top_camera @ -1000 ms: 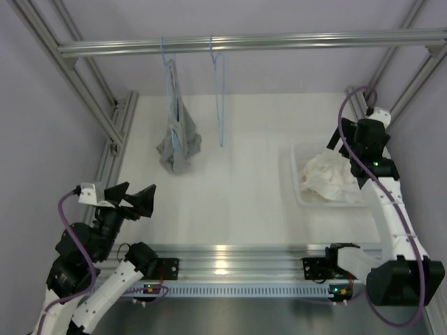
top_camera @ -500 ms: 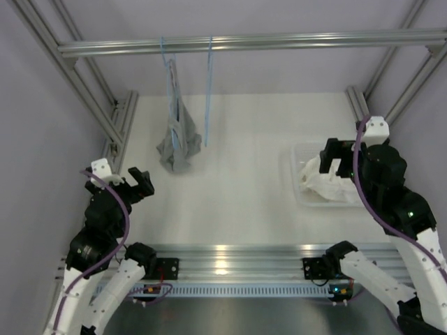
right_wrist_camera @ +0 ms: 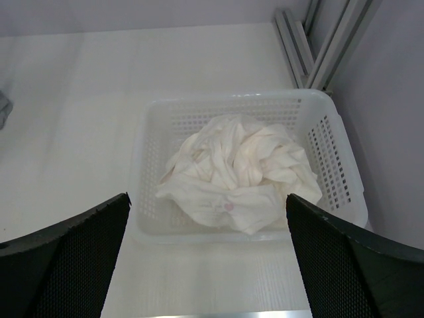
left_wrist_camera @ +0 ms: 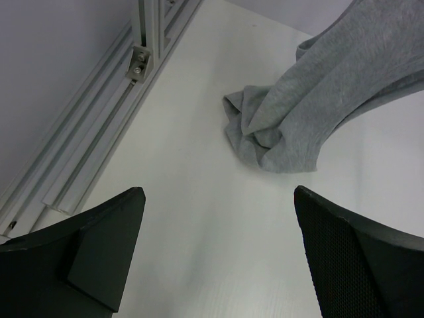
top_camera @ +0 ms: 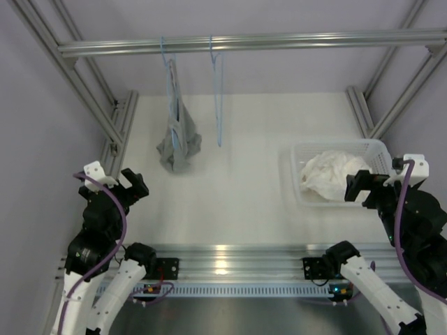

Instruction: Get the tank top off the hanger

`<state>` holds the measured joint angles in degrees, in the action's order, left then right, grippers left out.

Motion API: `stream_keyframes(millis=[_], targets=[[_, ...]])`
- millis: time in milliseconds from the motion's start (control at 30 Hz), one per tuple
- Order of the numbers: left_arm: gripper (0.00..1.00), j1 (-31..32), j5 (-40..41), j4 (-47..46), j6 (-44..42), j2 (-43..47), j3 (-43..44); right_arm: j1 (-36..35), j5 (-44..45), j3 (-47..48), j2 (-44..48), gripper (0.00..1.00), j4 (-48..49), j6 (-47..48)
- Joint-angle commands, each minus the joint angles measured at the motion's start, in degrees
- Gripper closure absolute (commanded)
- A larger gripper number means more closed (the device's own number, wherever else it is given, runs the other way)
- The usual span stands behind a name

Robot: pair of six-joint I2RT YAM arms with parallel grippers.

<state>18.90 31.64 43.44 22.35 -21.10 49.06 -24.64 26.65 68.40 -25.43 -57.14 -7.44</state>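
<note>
My left claw (left_wrist_camera: 215,199) and right claw (right_wrist_camera: 207,199) are spread wide, gripping nothing. I see the tank top (top_camera: 327,174) crumpled in the basket (top_camera: 335,145) at the tabletop's (top_camera: 244,181) right; the hanger (top_camera: 220,105) hangs bare from the rail (top_camera: 314,42).

White-black arms (top_camera: 98,234), purple cables (top_camera: 125,220) (fingers (left_wrist_camera: 361,258) black, textured).

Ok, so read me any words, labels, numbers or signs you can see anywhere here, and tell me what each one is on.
No text can be read in any view.
Tank top in the white basket: a small pinkish mark on the fabric, too blurred to tell whether it is lettering.
Grey garment: no print or label shows.
</note>
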Motion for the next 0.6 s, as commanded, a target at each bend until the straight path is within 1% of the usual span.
stream_keyframes(millis=[0, 233, 400, 567], targets=[[0.01, -0.35, -2.28, -0.55, -0.46, 0.97, 0.6, -0.67, -2.3, -0.2, 1.96, 0.01, -1.92, 0.59], [0.01, -0.35, -5.26, -2.22, -1.69, 1.94, -0.54, -0.76, -0.73, -1.51, 1.35, 0.01, -1.48, -0.2], [0.01, -0.26, -7.46, -3.45, -2.48, 2.21, -1.51, -0.76, -0.55, -3.71, 1.35, 0.01, 0.98, -0.99], [0.01, -0.26, -8.69, -4.24, -2.92, 2.56, -2.39, -0.67, 1.46, -4.5, 1.08, 0.01, 1.6, -1.26]])
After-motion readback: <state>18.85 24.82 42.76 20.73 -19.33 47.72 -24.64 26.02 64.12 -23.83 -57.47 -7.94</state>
